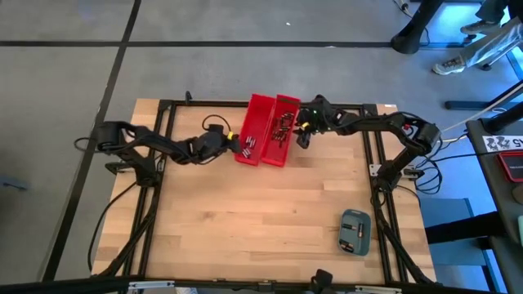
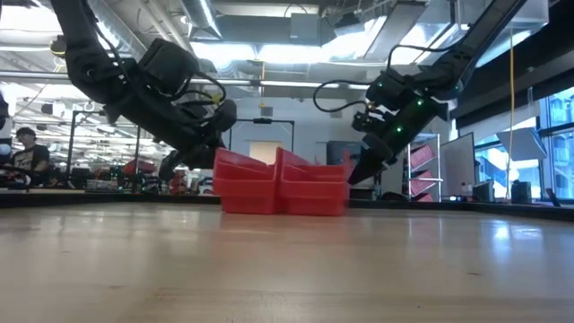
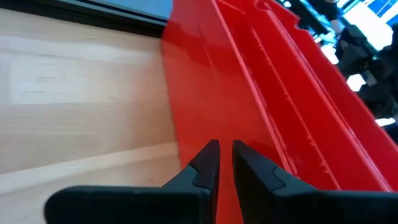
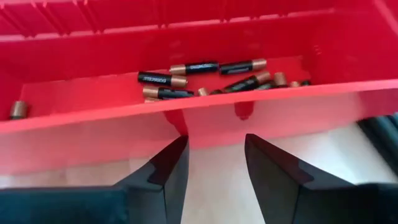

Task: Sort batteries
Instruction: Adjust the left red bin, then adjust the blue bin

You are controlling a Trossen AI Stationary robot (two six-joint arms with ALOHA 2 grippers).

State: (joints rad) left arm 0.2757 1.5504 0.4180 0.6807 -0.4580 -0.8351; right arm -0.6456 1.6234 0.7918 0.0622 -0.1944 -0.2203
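Two red rectangular plastic bins stand side by side at the 12 o'clock edge of the pale wooden desk (image 1: 245, 220): the left bin (image 1: 255, 122) and the right bin (image 1: 283, 155).

The small cylindrical batteries (image 4: 186, 67), black with copper-coloured ends, lie mostly in the right bin; a smaller group of batteries lies in the left bin. None lies loose on the desk in the high view.

The left pincer (image 3: 225, 163) sits at the 9 o'clock side of the left bin, just above its outer wall. Its fingers are nearly pressed together with only a narrow gap, and nothing visible lies between them.

The right pincer (image 4: 215, 163) hangs at the 3 o'clock side of the right bin, just outside its wall. Its fingers are spread and hold nothing.

A grey-blue rounded rectangular case (image 1: 355, 231) lies well apart, near the 5 o'clock corner of the desk.

Hazards, as judged from this state:
- The left pincer probably has no cell in its grip; a transfer move would then carry nothing.
- Either pincer sits close to a bin wall. A descent without clearance could push or tip the bin and scatter cells.
- The cells overlap in the right bin; a spread pincer could pinch two at once.
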